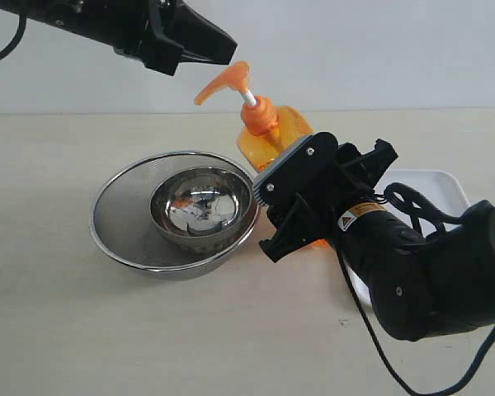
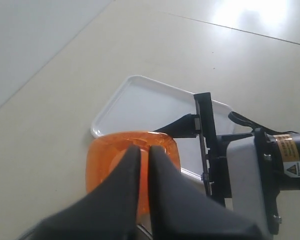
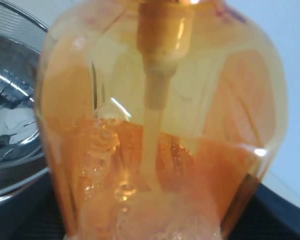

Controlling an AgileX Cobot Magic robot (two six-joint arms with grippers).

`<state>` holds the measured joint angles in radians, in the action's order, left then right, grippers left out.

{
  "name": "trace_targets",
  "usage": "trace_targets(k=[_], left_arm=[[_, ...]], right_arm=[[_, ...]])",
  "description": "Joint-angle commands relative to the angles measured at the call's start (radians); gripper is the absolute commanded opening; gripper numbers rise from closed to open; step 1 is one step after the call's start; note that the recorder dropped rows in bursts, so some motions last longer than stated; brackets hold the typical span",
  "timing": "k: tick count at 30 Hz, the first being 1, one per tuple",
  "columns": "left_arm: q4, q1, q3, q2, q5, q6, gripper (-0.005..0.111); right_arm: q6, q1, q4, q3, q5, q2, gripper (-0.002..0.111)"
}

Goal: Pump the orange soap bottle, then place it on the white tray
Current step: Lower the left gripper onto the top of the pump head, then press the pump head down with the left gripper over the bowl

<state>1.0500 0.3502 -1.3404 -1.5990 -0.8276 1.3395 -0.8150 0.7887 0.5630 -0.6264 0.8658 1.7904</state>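
Neither half of the job looks finished. The orange soap bottle [image 1: 268, 136] is not on the white tray [image 1: 445, 186]. It is just beside the tray's near edge, between the tray and the nested steel bowls [image 1: 202, 206]. What shows of the tray has nothing lying in it.

The right claw [image 1: 264, 219] is clamped across the bottle's body, one finger on either side, and hides the base. I cannot tell whether the bottle rests on the surface or is lifted off it.

The left claw [image 1: 227, 48] hovers just above the pump head [image 1: 227, 82], on the side away from the tray. Its fingers [image 2: 132, 167] are pressed together with nothing between them, and it does not seem to touch the pump. The white stem shows at full length, so the pump is up. My guess is that the press has yet to come, though I cannot rule out one already made.

The bottle's long axis is clearly tilted, its top leaning away from the tray. The spout points away from the tray too, out over the bowls.
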Motion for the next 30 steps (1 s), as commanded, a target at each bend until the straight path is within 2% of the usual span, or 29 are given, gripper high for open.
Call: trace_targets(k=[1,30], left_arm=[[0.015,-0.001,0.003,-0.031,-0.006,0.007,0.005],[0.038,-0.001,0.003,-0.123,-0.014,0.03,0.005]], right_arm=[[0.003,0.0,-0.012,-0.005,0.037,-0.002,0.004],[0.005,0.0,-0.019,-0.005,0.039,-0.002,0.004]])
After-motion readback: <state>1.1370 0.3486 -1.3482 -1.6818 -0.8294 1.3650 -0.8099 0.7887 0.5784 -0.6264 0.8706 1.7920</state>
